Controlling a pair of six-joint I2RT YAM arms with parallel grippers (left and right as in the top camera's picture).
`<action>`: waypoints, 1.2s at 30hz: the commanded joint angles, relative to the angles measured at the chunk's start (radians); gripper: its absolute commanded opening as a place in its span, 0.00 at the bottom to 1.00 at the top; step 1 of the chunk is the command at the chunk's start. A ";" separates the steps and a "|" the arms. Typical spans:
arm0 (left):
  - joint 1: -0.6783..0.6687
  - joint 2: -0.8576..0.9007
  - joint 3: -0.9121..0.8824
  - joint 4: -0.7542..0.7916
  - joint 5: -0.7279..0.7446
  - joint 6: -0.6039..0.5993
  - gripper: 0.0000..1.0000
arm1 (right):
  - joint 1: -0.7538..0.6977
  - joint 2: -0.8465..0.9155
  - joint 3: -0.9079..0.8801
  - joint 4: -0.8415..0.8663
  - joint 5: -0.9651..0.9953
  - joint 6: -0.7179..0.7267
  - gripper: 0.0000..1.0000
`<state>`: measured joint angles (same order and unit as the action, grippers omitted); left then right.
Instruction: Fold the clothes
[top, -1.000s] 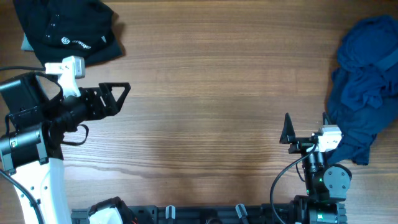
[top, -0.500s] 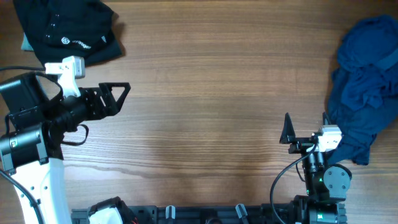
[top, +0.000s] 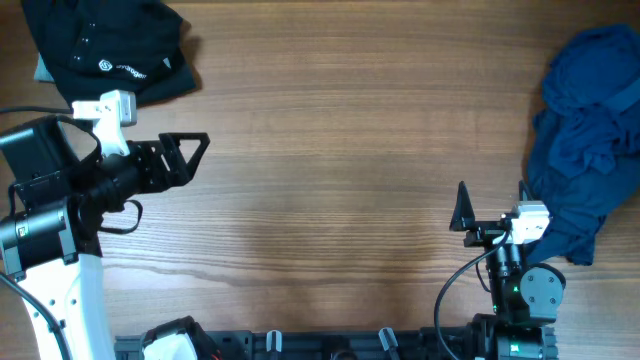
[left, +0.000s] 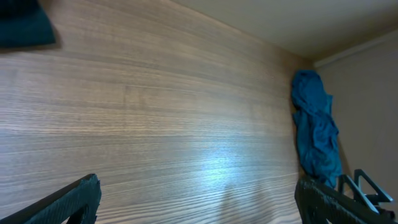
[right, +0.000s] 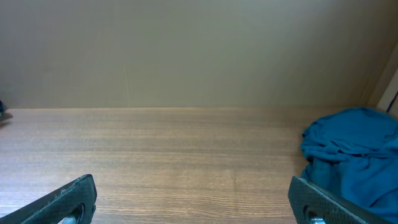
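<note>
1. Right gripper: closest to the near edge of the table, toward its right side. Jaws spread wide, nothing between them. The right wrist view shows both fingers at the bottom corners with only bare wood in the gap.
2. Left gripper: further in from the near edge, over the table's left side, pointing toward the table's middle. Released and empty. The left wrist view has only bare tabletop between the fingertips.
3. Neither gripper touches any fabric. The table's middle is plain wood grain.
4. Dark blue clothes: crumpled heap against the table's right edge, running from just beside the right gripper up to the far right corner. Unfolded. Also visible in the right wrist view and, along that same edge, in the left wrist view.
5. Black shirt: folded at the table's far left corner, just beyond the left gripper and apart from it. White round logo with lettering faces up. Folded flat.
</note>
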<state>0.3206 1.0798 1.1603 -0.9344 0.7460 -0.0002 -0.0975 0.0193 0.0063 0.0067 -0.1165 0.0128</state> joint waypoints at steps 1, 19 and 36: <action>-0.028 -0.027 -0.024 0.004 -0.050 0.023 1.00 | -0.006 -0.012 -0.001 0.003 -0.022 -0.010 1.00; -0.144 -0.688 -0.787 0.581 -0.119 0.015 1.00 | -0.006 -0.012 -0.001 0.003 -0.023 -0.010 1.00; -0.358 -0.988 -1.030 0.830 -0.318 0.016 1.00 | -0.006 -0.012 -0.001 0.003 -0.023 -0.010 1.00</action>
<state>-0.0196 0.1368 0.1371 -0.1104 0.5117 0.0063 -0.0975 0.0193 0.0063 0.0071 -0.1242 0.0128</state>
